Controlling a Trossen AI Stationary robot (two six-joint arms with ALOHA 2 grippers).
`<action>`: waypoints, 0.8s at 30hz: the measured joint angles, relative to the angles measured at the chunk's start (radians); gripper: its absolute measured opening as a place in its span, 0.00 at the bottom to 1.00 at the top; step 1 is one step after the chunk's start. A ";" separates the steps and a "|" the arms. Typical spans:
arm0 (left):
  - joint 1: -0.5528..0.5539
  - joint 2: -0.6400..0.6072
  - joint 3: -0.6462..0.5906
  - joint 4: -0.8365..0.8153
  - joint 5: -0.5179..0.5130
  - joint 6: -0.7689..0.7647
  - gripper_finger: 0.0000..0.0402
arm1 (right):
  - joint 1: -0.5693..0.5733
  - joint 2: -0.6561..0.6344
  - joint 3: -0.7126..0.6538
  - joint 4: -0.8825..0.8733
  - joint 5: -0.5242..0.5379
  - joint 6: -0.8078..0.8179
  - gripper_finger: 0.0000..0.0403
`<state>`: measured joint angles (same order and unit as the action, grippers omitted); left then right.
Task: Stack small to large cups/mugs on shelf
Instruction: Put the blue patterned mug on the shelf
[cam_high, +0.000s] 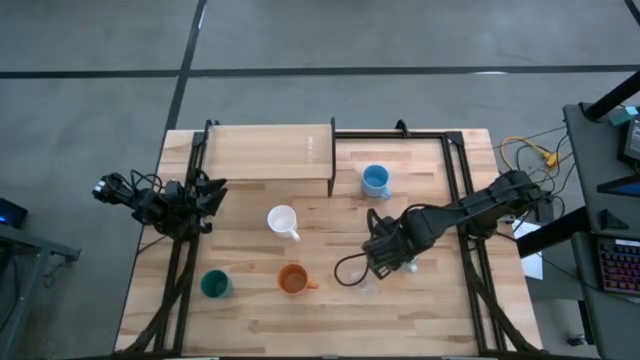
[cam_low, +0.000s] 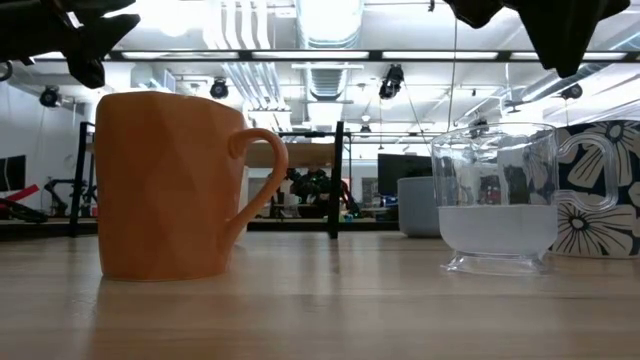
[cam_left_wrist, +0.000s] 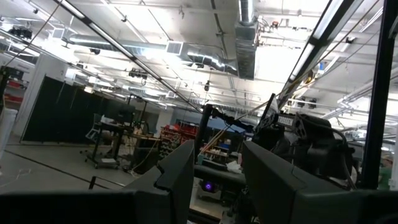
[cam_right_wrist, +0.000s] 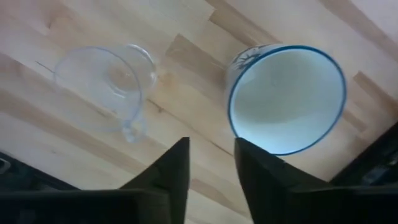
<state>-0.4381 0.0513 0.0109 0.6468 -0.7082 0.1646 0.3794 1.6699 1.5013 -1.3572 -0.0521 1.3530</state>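
My right gripper (cam_right_wrist: 211, 145) hangs open over the bare tabletop, pointing down, with nothing between its fingers. In its wrist view a clear see-through cup (cam_right_wrist: 99, 87) stands upright on one side of it, and a white mug with a blue rim and dark pattern (cam_right_wrist: 286, 99) on the other. The low view shows the clear cup (cam_low: 495, 200) beside that patterned mug (cam_low: 600, 190). The orange mug (cam_high: 292, 279), white mug (cam_high: 283, 221), dark green cup (cam_high: 214, 285) and light blue cup (cam_high: 375, 180) stand apart on the table. The shelf (cam_high: 270, 150) is at the far edge. My left gripper (cam_high: 210, 195) waits open at the left.
A black metal frame (cam_high: 455, 190) runs along the table's sides and far edge. In the low view the orange mug (cam_low: 170, 185) stands close to the camera. My right arm's cable loops in the air above the table, beside the gripper. A desk with cables stands beyond the table's right edge.
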 joint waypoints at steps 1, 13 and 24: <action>0.000 0.000 0.000 0.000 0.000 0.000 0.30 | -0.001 0.000 0.000 0.010 0.000 0.015 0.36; 0.000 0.000 0.000 0.000 0.000 0.000 0.30 | -0.051 0.002 -0.003 0.028 -0.009 0.087 0.50; 0.000 0.000 0.000 0.000 0.000 0.000 0.30 | -0.097 0.002 -0.077 0.060 -0.002 0.094 0.50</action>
<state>-0.4377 0.0513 0.0105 0.6467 -0.7078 0.1650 0.2821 1.6718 1.4246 -1.2976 -0.0538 1.4472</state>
